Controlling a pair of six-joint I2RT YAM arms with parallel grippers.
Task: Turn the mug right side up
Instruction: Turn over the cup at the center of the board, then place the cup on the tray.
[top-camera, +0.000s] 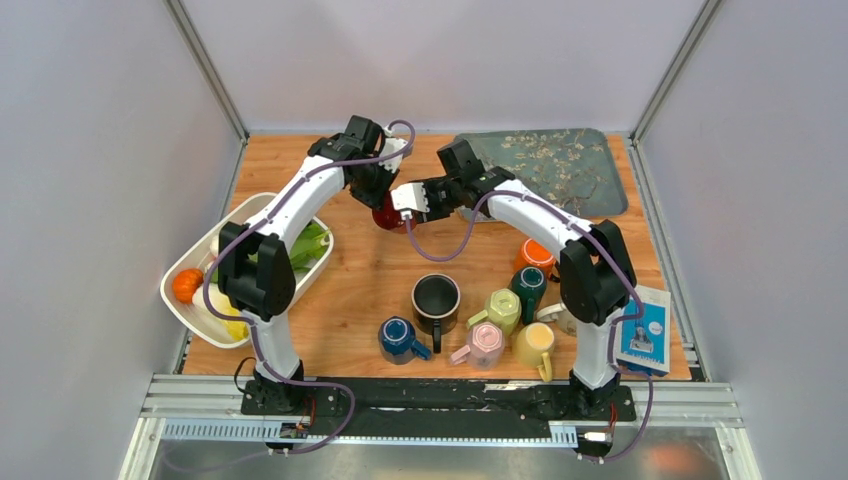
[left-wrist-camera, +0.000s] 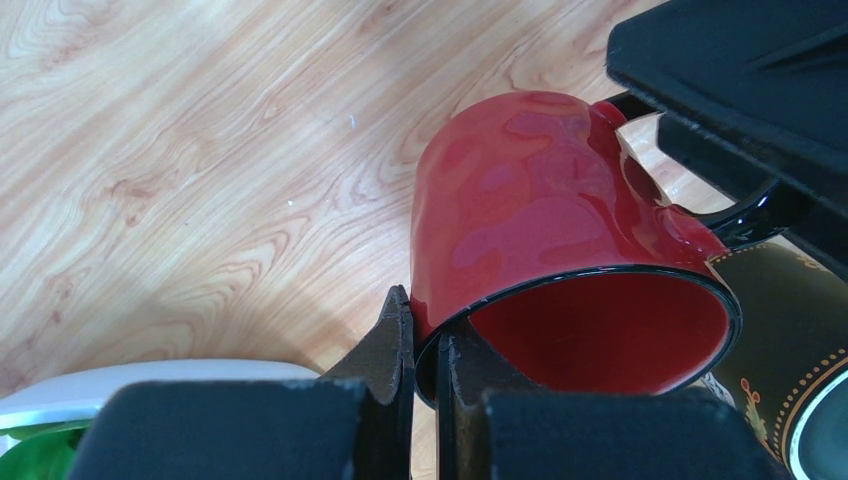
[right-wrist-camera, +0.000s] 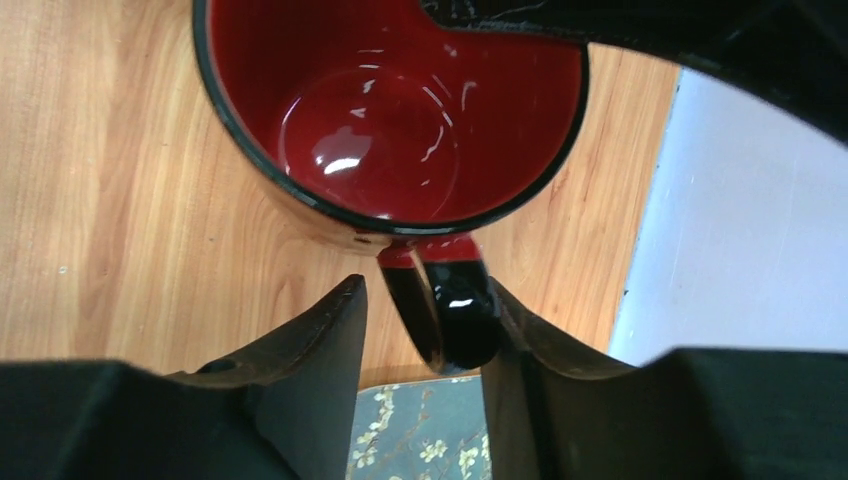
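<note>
Red mug (left-wrist-camera: 540, 200) is at the far middle of your table (top-camera: 370, 270), tilted over on its side between the two arms. Your left gripper (left-wrist-camera: 425, 335) is clamped tight on the mug's rim, one finger inside and one outside. Your right gripper (right-wrist-camera: 425, 305) stands half open astride the handle (right-wrist-camera: 450, 320). One finger seems to touch it, while a sliver of wood shows beside the other.
</note>
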